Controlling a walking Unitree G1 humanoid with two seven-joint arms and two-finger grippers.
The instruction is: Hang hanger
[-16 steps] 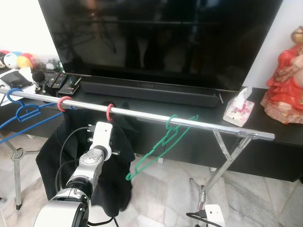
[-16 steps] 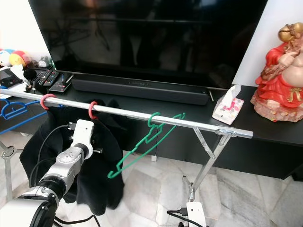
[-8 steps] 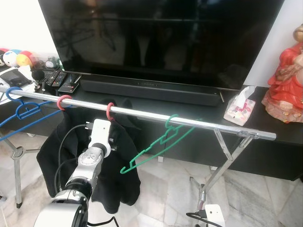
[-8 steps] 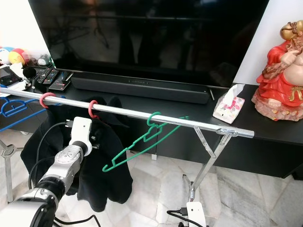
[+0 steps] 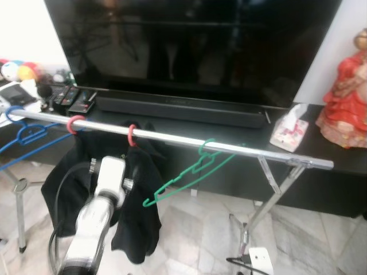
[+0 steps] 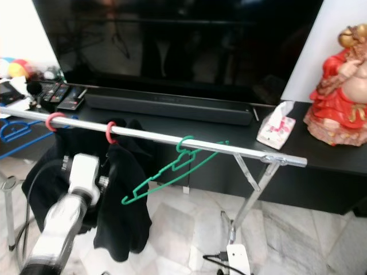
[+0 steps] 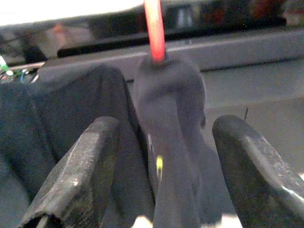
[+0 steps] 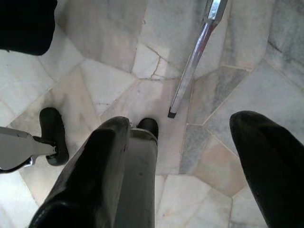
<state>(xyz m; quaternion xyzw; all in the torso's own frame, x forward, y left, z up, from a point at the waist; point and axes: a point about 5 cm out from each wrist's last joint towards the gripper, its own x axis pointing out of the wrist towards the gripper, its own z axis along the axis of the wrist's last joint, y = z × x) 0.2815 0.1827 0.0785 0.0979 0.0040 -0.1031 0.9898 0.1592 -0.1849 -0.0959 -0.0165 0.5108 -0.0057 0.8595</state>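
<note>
A silver clothes rail (image 5: 172, 138) runs left to right across the scene in front of a black TV stand (image 5: 321, 166) with a large television (image 5: 189, 46). The green hanger (image 5: 189, 175) hangs by its hook on the rail right of the middle, its body tilted so the lower end swings down to the left, and nothing holds it. Left of it, a red hanger hook (image 5: 132, 135) carries a black garment (image 5: 137, 212), and another red hook (image 5: 74, 124) sits farther left, with a blue hanger (image 5: 26, 134) at the rail's left end. The left arm reaches up below the rail, and in the left wrist view the left gripper (image 7: 164, 166) has its two black fingers (image 7: 80, 175) spread apart on either side of the dark cloth draped under the red hook, not clamped on it; the green hanger lies well to the right of these fingers, apart from them. In the right wrist view the right gripper (image 8: 190, 166) hangs low with its fingers (image 8: 95, 175) apart over the marble floor (image 8: 95, 85), beside a leg of the rail stand (image 8: 192, 61). A tissue box (image 5: 288, 129) and a red figurine (image 5: 347, 86) stand on the TV stand at the right.
</note>
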